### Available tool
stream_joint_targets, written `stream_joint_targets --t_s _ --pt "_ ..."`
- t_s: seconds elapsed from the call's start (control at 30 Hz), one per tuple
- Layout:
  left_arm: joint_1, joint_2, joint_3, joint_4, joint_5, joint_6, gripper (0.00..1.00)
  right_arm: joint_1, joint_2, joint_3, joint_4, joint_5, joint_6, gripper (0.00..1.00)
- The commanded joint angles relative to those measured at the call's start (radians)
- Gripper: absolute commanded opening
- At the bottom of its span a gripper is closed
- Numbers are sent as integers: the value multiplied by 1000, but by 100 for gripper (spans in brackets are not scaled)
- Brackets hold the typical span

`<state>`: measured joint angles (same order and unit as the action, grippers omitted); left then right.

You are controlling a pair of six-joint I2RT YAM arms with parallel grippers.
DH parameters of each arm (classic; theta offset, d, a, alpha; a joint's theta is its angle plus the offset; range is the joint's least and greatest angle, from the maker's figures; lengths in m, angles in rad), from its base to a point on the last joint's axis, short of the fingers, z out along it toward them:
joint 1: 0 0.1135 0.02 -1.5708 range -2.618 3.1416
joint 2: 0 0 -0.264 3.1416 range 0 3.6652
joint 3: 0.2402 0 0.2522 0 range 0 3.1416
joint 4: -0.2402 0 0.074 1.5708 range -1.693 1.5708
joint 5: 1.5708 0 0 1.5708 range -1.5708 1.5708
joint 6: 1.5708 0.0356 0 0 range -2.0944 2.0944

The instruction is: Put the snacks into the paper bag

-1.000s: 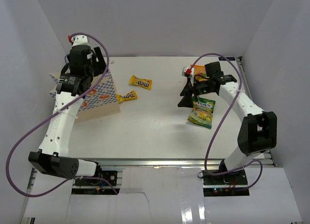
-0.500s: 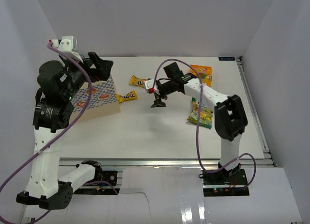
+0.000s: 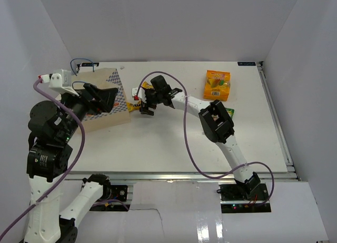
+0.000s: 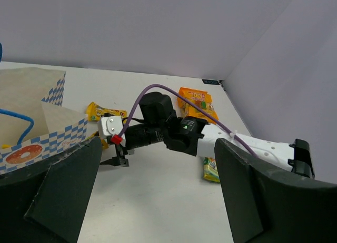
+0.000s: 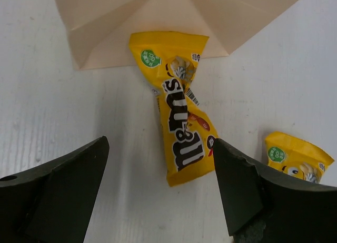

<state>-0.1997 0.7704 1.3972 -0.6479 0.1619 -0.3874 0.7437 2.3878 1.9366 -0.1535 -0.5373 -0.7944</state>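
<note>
Paper bag [image 3: 113, 117], taken as landmark: upright, mouth open upward, tan lining showing in the left wrist view. Contents mostly hidden behind the wall; cannot tell what sits inside beyond a yellow speck at the edge of that view. Held by nothing, so liable to slide or tip if bumped.

Left gripper [image 3: 100, 98]: above the bag's near side, fingers spread wide, gripping nothing.

Right gripper [image 5: 159, 143]: just right of the bag, low, fingers released and straddling a packet, nothing pinched yet.

Orange pouch [image 3: 217, 84]: well to the right of the bag, flat, untouched. Green-yellow pouch [image 4: 210, 169]: also right of the bag, half hidden under the right arm [image 3: 217, 122].

Yellow candy packet [image 5: 179, 132]: twisted at the waist, top end touching the bag's foot. Second yellow packet [image 5: 297, 156]: near the first, farther from the bag.

Risks, as judged:
- Closing so near the bag could snag paper or shove the bag.
- Glossy twisted wrapper could squirt free of the pinch.
- Neighbour packet could get dragged along.

Third packet and purple bar not seen.
</note>
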Motion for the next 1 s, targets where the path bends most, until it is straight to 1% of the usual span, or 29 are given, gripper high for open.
stream_joint_targets --t_s 0.0,0.1,0.23,0.33,0.37,0.57,0.6,0.67,0.8,0.87,0.9,0.93,0.97 --pt "2 -32 -3 -44 -24 -31 98 13 31 91 115 46 50 85" --pt "2 -49 -4 -61 -42 -50 98 16 65 101 143 68 60 82" --pt "2 -54 3 -73 -87 -94 98 14 115 137 129 76 57 77" --pt "2 -54 11 -82 -97 -126 98 13 172 220 80 83 61 68" --pt "3 -56 11 -85 -98 -133 98 14 191 248 59 83 61 63" --pt "2 -82 -21 -90 -105 -197 98 9 188 222 11 68 29 46" --pt "2 -86 -32 -91 -116 -209 98 8 185 216 -9 63 27 45" --pt "2 -95 -62 -90 -121 -244 98 6 159 193 -29 51 12 40" --pt "3 -91 -127 -87 -87 -318 98 -12 71 49 -57 20 3 32" --pt "2 -83 -183 -59 -58 -352 98 -27 -16 -22 -57 -3 24 29" --pt "2 -79 -207 -44 -38 -385 98 -49 -50 -94 -55 -33 40 27" --pt "3 -77 -236 -26 5 -401 98 -62 -120 -131 -54 -56 56 26" --pt "2 -72 -291 12 27 -415 98 -76 -160 -171 -52 -81 96 25"
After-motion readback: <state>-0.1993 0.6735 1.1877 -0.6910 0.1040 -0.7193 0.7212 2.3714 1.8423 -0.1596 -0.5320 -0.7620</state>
